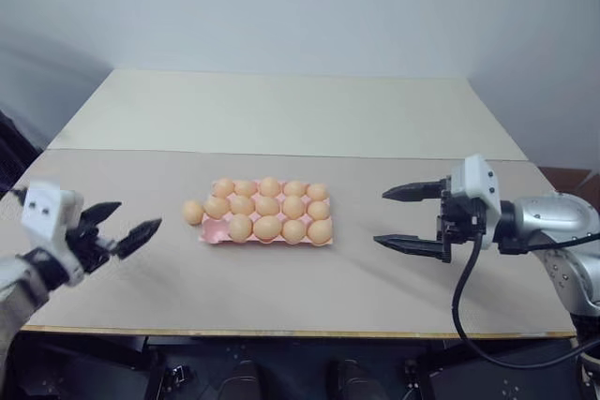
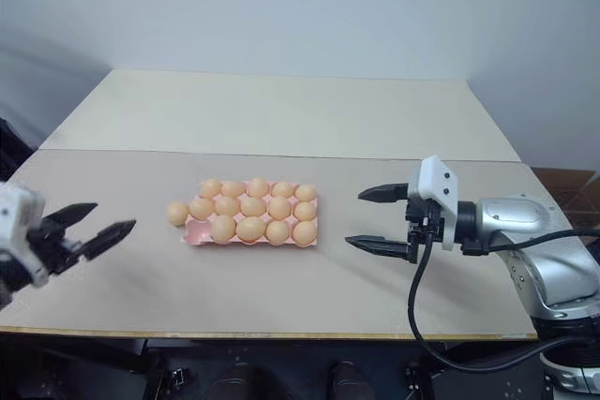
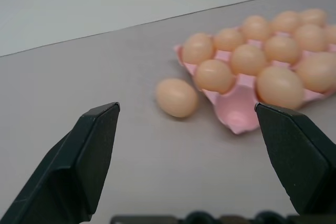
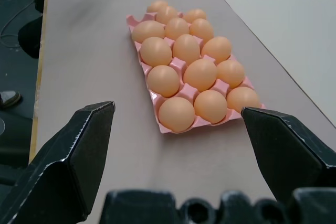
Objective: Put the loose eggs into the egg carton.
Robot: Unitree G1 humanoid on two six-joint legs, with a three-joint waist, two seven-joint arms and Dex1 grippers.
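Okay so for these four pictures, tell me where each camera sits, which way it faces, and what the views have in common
Left eye, right eye: on the head, looking forward and down at the beige table; left gripper and right gripper both open.
Left wrist: along its black fingers toward the loose tan-orange egg beside the flat pink moulded carton's empty corner cup.
Right wrist: between its fingers down the carton's length.
Shared: the carton shows in all four.

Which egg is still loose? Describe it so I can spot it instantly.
Find the pink egg carton in the middle of the table. Just off its end nearest the left gripper lies the loose egg, the one egg lying on the bare table rather than in a cup.
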